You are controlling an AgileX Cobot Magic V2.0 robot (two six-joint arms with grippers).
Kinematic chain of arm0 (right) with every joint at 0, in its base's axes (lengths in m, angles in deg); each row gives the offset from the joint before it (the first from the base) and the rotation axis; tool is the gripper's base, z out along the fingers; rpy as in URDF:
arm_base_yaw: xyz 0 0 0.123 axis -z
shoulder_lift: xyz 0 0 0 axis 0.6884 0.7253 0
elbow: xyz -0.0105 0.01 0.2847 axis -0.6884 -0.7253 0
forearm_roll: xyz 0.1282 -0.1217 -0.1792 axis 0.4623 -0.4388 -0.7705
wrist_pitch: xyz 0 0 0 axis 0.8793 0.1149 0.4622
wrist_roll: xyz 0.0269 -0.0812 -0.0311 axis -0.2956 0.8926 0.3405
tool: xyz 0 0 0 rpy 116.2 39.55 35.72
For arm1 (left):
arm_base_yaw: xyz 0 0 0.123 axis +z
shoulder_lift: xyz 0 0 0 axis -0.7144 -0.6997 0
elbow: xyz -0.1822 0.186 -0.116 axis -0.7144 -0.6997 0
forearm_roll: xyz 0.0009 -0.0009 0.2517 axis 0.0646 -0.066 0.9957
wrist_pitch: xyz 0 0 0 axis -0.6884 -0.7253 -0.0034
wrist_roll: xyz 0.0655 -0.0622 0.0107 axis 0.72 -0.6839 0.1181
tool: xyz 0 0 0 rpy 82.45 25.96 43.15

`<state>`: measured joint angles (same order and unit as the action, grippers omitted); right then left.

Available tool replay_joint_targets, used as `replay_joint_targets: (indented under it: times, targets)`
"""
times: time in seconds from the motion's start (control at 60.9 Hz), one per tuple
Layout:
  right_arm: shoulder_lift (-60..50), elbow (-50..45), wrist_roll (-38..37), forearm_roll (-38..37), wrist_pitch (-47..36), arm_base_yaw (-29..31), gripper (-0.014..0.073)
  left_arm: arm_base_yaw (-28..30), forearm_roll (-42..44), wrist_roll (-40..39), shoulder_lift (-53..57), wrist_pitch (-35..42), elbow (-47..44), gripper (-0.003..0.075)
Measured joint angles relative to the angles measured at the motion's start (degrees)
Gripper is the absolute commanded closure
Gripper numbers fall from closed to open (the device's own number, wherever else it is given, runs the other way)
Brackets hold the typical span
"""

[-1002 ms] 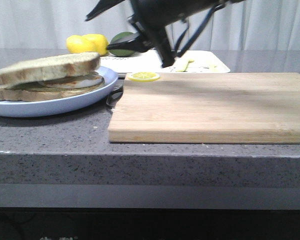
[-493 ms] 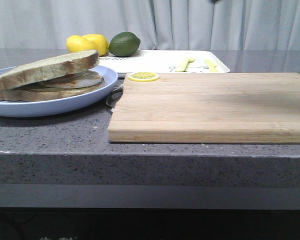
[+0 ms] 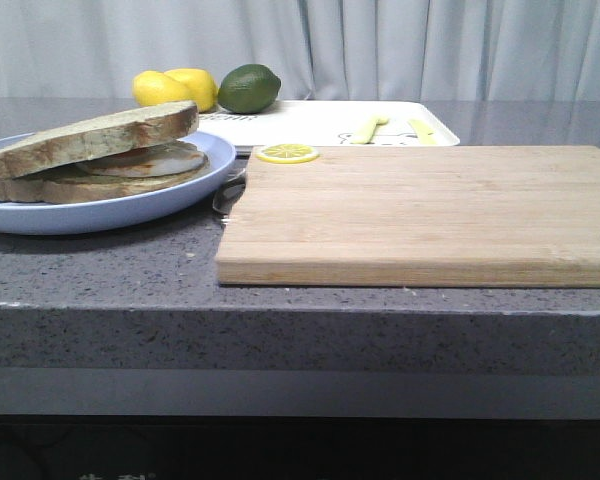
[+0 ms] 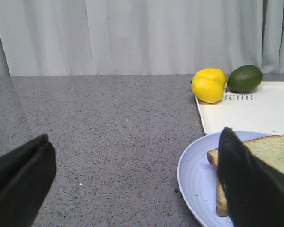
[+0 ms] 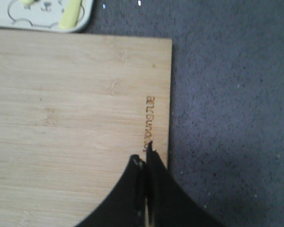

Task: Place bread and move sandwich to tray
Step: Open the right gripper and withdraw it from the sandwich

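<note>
The sandwich (image 3: 130, 165) lies on a round pale-blue plate (image 3: 130, 210) at the left of the counter. The bread (image 3: 100, 135), a thick slice with a brown crust, lies tilted on top of the fried egg (image 3: 165, 160). The white tray (image 3: 320, 122) stands behind the board. In the left wrist view my left gripper (image 4: 135, 142) is open and empty, just left of the plate (image 4: 199, 175) and the bread (image 4: 270, 151). My right gripper (image 5: 143, 160) is shut and empty above the right edge of the wooden board (image 5: 75, 118). Neither gripper shows in the front view.
A wooden board (image 3: 420, 210) fills the middle and right, with a lemon slice (image 3: 287, 153) at its back left corner. Two lemons (image 3: 175, 88) and an avocado (image 3: 248, 88) sit at the tray's back left. Yellow pieces (image 3: 365, 128) lie on the tray.
A black arm that hung over the tray at the back has left the front view. The top slice now tilts lower at its left end.
</note>
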<state>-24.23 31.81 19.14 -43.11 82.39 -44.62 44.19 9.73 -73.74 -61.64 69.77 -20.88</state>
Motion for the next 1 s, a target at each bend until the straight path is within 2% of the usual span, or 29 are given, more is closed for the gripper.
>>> replay_joint_targets:
  times: [0.181, 0.443, 0.657, 0.788, 0.887, 1.002]
  targets:
    - [-11.9, -14.4, -0.7, 1.5, -11.6, -4.2, 0.0654, 0.0, 0.0, 0.0, 0.0, 0.0, 0.0, 0.0049]
    - [-31.1, -35.5, -0.8, 3.2, -21.3, -5.8, 0.0654, 0.0, 0.0, 0.0, 0.0, 0.0, 0.0, 0.0049]
    - [-37.9, -38.6, -1.2, 3.3, -27.2, -5.8, 0.0654, 0.0, 0.0, 0.0, 0.0, 1.3, 0.0, 0.0049]
    - [-38.0, -38.6, -1.2, 3.3, -27.9, -5.8, 0.0654, 0.0, -4.2, 0.0, -0.3, 1.9, 0.7, 0.0049]
    - [-38.0, -38.6, -1.2, 3.3, -28.7, -5.8, 0.0654, 0.0, -6.6, 0.0, -3.5, -2.3, 3.4, 0.0049]
    - [-38.0, -38.6, -1.2, 3.5, -28.8, -5.8, 0.0654, 0.0, -7.3, 0.0, -12.2, -9.8, 9.2, 0.0049]
